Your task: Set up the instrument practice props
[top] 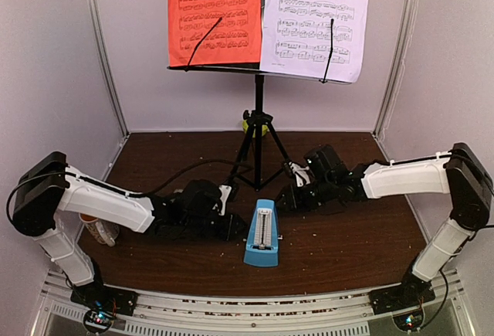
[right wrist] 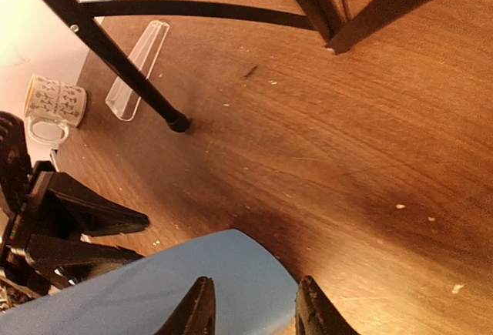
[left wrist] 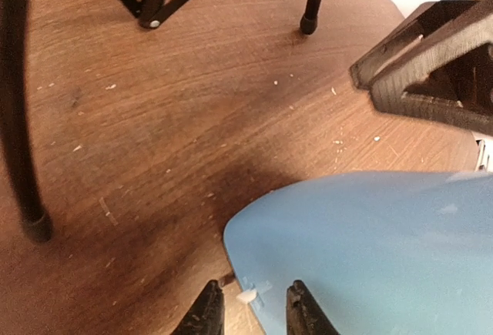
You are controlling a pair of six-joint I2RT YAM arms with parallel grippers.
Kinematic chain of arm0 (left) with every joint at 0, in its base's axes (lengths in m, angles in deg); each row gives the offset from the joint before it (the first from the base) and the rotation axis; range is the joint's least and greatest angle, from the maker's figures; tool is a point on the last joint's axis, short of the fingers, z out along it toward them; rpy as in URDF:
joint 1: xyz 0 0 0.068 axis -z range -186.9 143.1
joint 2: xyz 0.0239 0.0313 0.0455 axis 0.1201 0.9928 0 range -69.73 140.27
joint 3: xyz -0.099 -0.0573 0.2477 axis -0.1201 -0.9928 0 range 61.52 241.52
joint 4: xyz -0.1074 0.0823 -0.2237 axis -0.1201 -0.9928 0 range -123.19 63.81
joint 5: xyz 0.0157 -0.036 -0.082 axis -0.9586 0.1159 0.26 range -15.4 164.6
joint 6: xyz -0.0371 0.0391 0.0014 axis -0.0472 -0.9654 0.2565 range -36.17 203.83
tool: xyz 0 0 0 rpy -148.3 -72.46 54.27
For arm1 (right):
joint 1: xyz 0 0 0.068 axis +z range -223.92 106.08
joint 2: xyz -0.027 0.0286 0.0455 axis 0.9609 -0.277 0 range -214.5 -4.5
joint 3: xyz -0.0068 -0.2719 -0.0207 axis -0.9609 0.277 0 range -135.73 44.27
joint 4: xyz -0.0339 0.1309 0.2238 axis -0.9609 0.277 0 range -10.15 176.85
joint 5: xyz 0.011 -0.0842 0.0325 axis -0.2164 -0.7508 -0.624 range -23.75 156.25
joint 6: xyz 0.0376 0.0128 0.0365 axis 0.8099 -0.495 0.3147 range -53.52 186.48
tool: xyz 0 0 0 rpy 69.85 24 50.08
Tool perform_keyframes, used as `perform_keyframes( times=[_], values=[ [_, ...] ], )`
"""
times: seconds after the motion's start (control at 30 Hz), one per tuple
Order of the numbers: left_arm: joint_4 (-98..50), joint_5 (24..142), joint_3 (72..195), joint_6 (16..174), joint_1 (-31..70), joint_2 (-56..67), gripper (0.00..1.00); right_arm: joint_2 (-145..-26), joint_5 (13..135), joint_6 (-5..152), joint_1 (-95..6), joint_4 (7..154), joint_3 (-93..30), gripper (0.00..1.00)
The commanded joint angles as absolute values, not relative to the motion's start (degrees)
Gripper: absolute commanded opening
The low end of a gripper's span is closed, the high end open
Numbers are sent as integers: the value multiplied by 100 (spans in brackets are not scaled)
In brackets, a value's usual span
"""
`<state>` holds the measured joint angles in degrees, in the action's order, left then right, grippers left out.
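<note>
PRACTICE CORNER, MID-SETUP: The black music stand (top: 231, 68) rises at the back of the table (top: 347, 251) on its tripod (top: 258, 143), w/ the red sheet (top: 214, 11) and the white sheet (top: 316, 19) side by side on the desk, each under a wire clip.

Both arms reach in low toward the tripod's near side, where the blue metronome (top: 262, 235) sits just in front of the legs. It looks upright, long axis vertical, narrow end up, and it has no cover on.

The left gripper (left wrist: 254, 312) comes at the metronome from the tripod's left. Its fingers are partway apart and straddle a small white tab at the blue body's edge. One pad seems to touch, and a sliver of wood shows beside the other. Whether it's pinching or just bracketing, can't tell.

The right gripper (right wrist: 258, 308) closes in from the tripod's right, fingers likewise partway apart w/ blue plastic btwn them. Gripping or not, can't tell either.

The clear cover (right wrist: 139, 69) lies flat on the wood off the tripod's left leg, btwn that leg and the patterned mug (right wrist: 54, 104), well apart from the metronome.

Likely crux for the next step: the cover lies on the left side, so the left arm is prob. nearer to it, while the right arm is placed to steady the body.
</note>
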<state>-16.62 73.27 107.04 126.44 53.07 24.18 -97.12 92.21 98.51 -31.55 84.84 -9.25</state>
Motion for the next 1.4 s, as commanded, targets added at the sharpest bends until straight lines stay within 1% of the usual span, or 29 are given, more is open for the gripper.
perform_keyframes(
  times=[0.0, 0.1, 0.3, 0.47, 0.5, 0.63, 0.83, 1.03, 1.17, 1.37],
  values=[
    [-1040, 7025, 10438, 12633, 5310, 2037, 30, -9107, 9234, 9361, -3384, 8997, -853, 46],
    [-1014, 7172, 10449, 12561, 5288, 2045, 30, -8574, 9157, 9213, -3428, 9128, -612, 60],
    [-981, 7440, 10551, 12411, 5265, 2124, 30, -7364, 9053, 9294, -3379, 8796, 419, 79],
    [-1041, 7584, 10704, 12327, 5230, 2230, 30, -6383, 8736, 9530, -2847, 8435, 1094, 98],
    [-1049, 7614, 10731, 12304, 5226, 2255, 30, -6258, 8599, 9571, -2672, 8370, 1187, 100],
    [-1050, 7718, 10809, 12289, 5225, 2353, 30, -6252, 8286, 9663, -2237, 8141, 1415, 98],
    [-1039, 7715, 10811, 12320, 5225, 2402, 30, -7069, 7969, 9351, -1773, 8397, 1113, 97],
    [-1051, 7671, 10780, 12372, 5225, 2380, 30, -7444, 7794, 9304, -1398, 8072, 1341, 94],
    [-1042, 7676, 10743, 12431, 5225, 2380, 30, -7881, 7775, 9283, -1194, 7904, 1257, 92],
    [-1019, 7683, 10705, 12502, 5225, 2391, 30, -8494, 7017, 9660, -1079, 7841, 1057, 85]
  ],
)
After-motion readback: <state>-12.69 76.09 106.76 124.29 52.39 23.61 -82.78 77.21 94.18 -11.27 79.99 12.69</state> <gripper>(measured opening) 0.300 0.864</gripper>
